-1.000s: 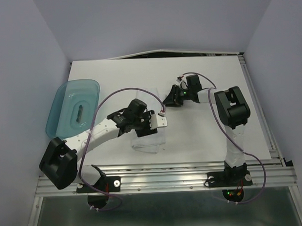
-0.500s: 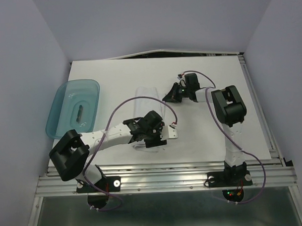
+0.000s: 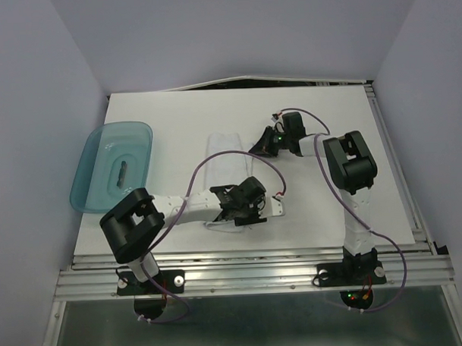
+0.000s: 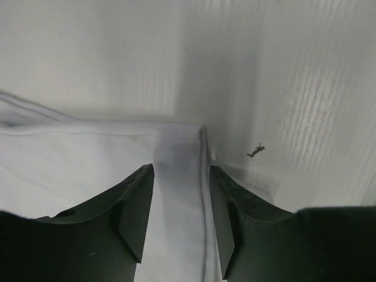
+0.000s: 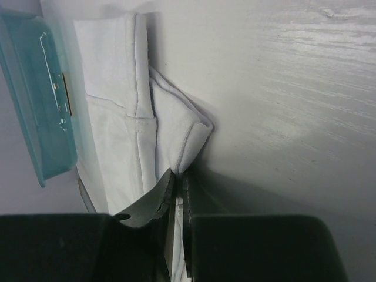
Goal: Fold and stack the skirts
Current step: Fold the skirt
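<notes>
- A pale white soft-cloth skirt [image 3: 224,150] lies spread as a long strip in the middle of the white table [image 3: 328,124]. Its near end points toward the arms' bases and its far end toward the back wall.
- Progress, judged from how things lie, is early. The skirt is laid out and already folded lengthwise into a layered strip. No folded pile is in view anywhere, so the rest of the folding and all of the stacking remain to be done. Only this one skirt can be made out.
- The right gripper [image 5: 178,176] has its jaws pinched together on the skirt's far right corner. Its wrist view shows the hem there drawn up into a small peak off the table.
- The left gripper [image 4: 179,173] sits low at the near right corner, jaws partly apart and straddling the hemmed edge. Cloth runs between the black fingers [image 4: 132,205], but nothing looks clamped. The corner itself lies just ahead of the fingertips.
- Both grippers therefore stand on the skirt's right-hand side — one at each end of that long edge.
- A translucent teal plastic tray [image 3: 87,170] rests at the table's left edge, well apart from the skirt.
</notes>
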Robot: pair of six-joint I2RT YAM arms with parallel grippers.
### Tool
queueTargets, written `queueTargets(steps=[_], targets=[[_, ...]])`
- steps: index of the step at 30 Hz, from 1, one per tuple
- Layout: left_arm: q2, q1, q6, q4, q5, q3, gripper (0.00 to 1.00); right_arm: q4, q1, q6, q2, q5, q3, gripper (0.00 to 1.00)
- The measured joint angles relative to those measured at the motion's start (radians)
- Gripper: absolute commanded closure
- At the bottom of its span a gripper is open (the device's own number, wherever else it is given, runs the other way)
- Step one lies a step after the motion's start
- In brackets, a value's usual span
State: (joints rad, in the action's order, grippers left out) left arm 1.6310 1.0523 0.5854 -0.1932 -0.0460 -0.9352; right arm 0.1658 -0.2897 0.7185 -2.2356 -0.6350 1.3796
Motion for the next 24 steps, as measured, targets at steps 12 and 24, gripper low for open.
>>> queueTargets(steps=[12,24], targets=[[0.040,0.001,0.006,0.025,0.017,-0.010,0.82,-0.002,0.000,-0.009,0.000,0.008,0.005,0.99],[-0.021,0.000,0.015,-0.034,0.009,-0.010,1.00,-0.031,0.000,-0.048,-0.005,0.025,0.033,0.99]])
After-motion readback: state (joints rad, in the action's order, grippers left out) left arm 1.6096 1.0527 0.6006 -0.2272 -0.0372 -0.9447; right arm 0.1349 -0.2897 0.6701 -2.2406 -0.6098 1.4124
